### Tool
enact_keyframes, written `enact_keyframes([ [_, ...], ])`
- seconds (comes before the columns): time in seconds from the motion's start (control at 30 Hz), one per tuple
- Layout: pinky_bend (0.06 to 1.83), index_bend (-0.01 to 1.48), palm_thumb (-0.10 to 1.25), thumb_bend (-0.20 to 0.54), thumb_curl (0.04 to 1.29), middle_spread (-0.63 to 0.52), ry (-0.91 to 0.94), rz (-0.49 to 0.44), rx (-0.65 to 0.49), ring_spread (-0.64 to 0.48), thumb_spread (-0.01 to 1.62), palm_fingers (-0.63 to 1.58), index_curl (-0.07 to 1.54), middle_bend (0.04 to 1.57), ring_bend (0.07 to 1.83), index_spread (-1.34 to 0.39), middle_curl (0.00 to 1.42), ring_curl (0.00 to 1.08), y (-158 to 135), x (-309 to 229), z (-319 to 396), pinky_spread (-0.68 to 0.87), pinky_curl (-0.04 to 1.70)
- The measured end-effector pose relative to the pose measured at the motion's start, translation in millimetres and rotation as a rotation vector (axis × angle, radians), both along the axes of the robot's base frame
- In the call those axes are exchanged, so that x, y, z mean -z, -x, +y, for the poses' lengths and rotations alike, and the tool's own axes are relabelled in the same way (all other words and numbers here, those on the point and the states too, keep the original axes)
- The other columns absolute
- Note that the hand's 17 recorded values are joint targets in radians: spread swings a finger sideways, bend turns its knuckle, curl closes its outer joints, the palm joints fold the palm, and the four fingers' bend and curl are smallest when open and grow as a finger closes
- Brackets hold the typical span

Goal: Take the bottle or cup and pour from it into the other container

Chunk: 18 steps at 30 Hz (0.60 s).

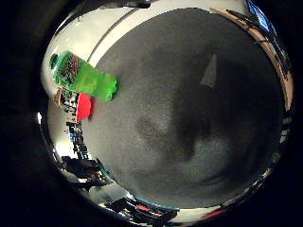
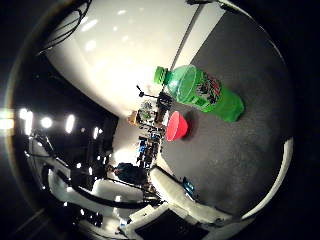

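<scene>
- Little finger side palm view: a green bottle [image 1: 84, 76] stands capped on a dark grey mat [image 1: 189, 118], close to the mat's edge; a red cup [image 1: 84, 106] stands just beside it, also at that edge; a small pale patch [image 1: 209, 71] shows on the mat, well apart from both; beyond the edge lies a white surface [image 1: 80, 35]; none of the hand shows here.
- Thumb side palm view: the bottle and the cup appear again, side by side near the mat's edge, apart from each other or barely touching, cannot tell which; white parts of the hand [image 2: 175, 200] reach in at the view's rim, well apart from both; whether the fingers are straight or curled cannot be told; nothing appears held.
</scene>
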State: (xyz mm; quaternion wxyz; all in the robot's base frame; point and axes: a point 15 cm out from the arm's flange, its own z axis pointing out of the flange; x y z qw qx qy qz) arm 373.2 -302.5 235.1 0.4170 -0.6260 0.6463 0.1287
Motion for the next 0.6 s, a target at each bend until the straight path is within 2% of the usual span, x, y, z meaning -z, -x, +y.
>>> enact_keyframes([
  [0.6,0.77,0.15,0.43,-0.029,0.30,0.13,-0.076,-0.020,-0.049,0.14,0.93,0.03,0.25,0.25,0.51,-0.19,0.34,0.27,-36.8,9.9,37.7,0.37,0.11],
])
